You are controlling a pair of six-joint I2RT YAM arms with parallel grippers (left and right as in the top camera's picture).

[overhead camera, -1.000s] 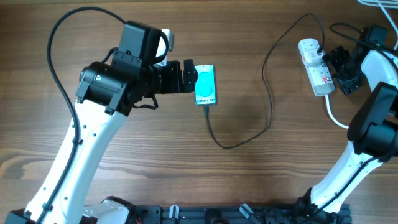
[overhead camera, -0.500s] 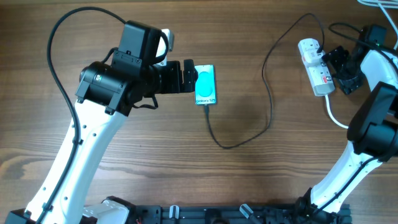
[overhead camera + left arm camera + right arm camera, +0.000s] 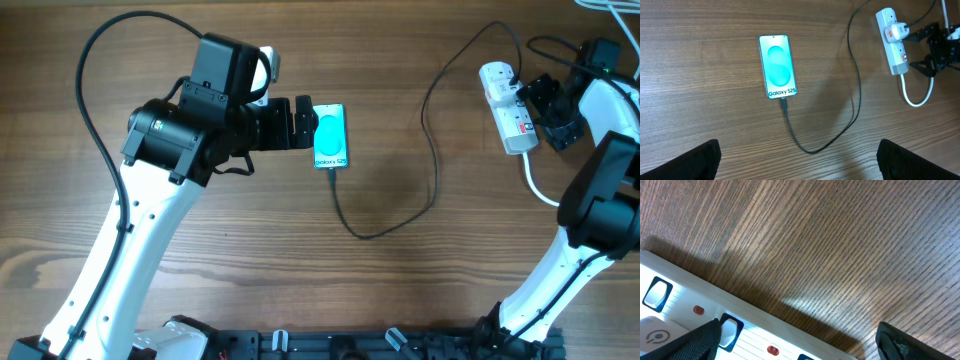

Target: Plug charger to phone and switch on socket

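Roughly at 11 o'clock from the table's middle in the overhead view: phone (image 3: pixel 331 137), flat, screen up, lit cyan. Plugged into its 6 o'clock end: black tip of the charger (image 3: pixel 783 103), thin cable looping out toward 3 o'clock, then climbing toward 12 and across to the socket (image 3: pixel 508 120). Socket far out at 2 o'clock on the wooden table (image 3: pixel 400 300), white lead (image 3: pixel 915 100) curling off its 6 o'clock end. Just at 9 o'clock of the phone, held above the wood: left gripper (image 3: pixel 303 122), jaws spread wide in the wrist view, holding nothing. At 3 o'clock of the socket: right gripper (image 3: pixel 548 105), likewise spread and empty, one finger (image 3: pixel 695 340) in front of the strip beside a rocker switch (image 3: pixel 728 330); contact impossible to judge.
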